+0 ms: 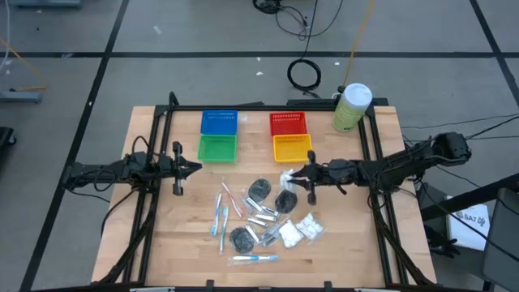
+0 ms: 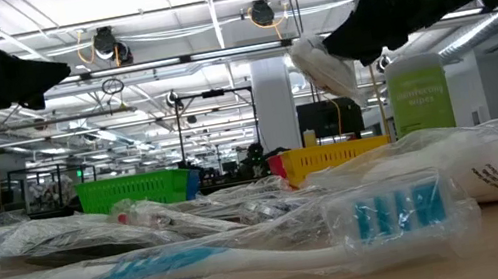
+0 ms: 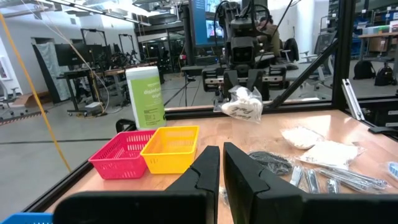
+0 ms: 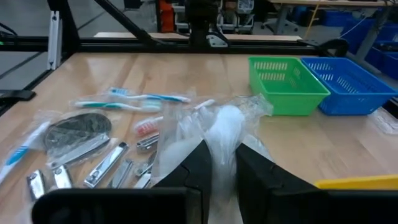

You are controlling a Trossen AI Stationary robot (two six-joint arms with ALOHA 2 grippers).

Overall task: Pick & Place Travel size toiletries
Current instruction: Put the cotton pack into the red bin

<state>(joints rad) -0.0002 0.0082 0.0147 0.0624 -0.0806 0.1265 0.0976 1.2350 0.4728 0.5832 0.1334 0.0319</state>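
Note:
The toiletries lie in a pile on the table's near middle: wrapped toothbrushes, dark discs, silver metal pieces and white puffy packets. My right gripper hovers just near of the yellow basket, shut on one white packet. The same packet shows in the low view and in the left wrist view. My left gripper waits shut and empty over the table's left side, near the green basket. My right gripper pinches the white packet between its two fingers, by the packet's clear wrap. The fingers reach in level from the table's right side. The packet is lifted clear of the table and sticks out past the fingertips, sloping down a little.
Four small baskets stand in the far middle: blue, green, red and yellow. A tall pale-green canister stands at the far right corner. Black frame rails run along both sides of the table. Bare wood lies to the left of the pile.

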